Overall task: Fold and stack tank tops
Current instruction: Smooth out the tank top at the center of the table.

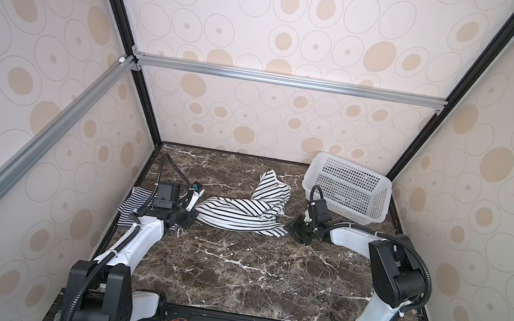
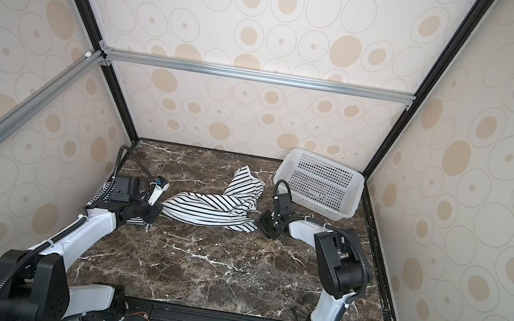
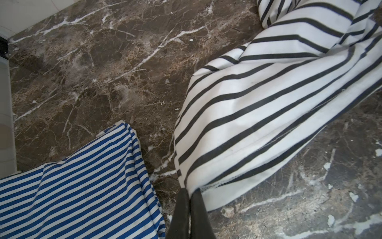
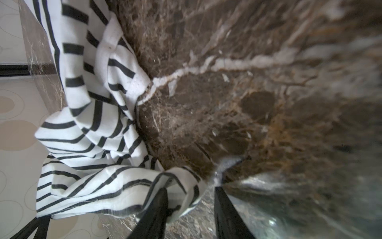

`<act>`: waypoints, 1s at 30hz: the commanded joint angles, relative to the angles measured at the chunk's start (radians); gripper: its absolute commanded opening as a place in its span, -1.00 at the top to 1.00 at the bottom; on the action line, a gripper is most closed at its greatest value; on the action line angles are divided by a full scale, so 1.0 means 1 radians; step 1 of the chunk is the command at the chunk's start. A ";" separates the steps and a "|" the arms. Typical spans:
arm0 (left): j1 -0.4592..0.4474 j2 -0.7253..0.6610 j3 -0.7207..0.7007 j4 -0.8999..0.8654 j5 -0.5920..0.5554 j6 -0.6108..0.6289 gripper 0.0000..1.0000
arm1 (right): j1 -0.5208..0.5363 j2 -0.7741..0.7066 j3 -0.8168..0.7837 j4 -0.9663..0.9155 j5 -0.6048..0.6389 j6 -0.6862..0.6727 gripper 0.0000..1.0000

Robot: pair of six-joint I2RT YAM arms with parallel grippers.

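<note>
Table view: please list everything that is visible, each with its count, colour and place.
wide-stripe top: one, white with black stripes, crumpled at the middle of the table
narrow-stripe top: one, blue and white, at the table's left edge, partly under the left arm, apart from the other top
basket: one, white perforated plastic, far right corner, tilted
table: one, dark brown marble pattern
walls: cream with tan ovals, on three sides
left gripper: one, black, shut on the hem of the wide-stripe top
right gripper: one, black, open, a corner of the wide-stripe top between its fingers
</note>
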 commanded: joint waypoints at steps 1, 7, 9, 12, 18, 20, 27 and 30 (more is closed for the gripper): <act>0.014 0.020 -0.010 0.019 0.014 0.030 1.00 | 0.010 -0.054 0.004 -0.067 0.049 -0.025 0.28; 0.026 0.048 -0.023 0.038 0.022 0.031 1.00 | 0.006 -0.005 0.035 -0.094 0.078 -0.068 0.36; 0.030 0.049 -0.029 0.043 0.025 0.035 1.00 | 0.006 0.019 0.053 -0.091 0.076 -0.077 0.36; 0.037 0.048 -0.039 0.051 0.022 0.044 1.00 | 0.005 0.047 0.077 -0.087 0.072 -0.083 0.36; 0.054 0.061 -0.047 0.057 0.026 0.052 1.00 | 0.005 0.090 0.123 -0.095 0.066 -0.097 0.37; 0.057 0.067 -0.046 0.057 0.029 0.052 1.00 | 0.005 0.103 0.140 -0.120 0.071 -0.109 0.39; 0.062 0.079 -0.026 0.049 0.058 0.044 1.00 | 0.005 0.086 0.142 -0.143 0.078 -0.140 0.88; 0.061 0.085 0.014 0.019 0.077 0.038 1.00 | 0.008 0.052 0.154 -0.159 0.076 -0.154 1.00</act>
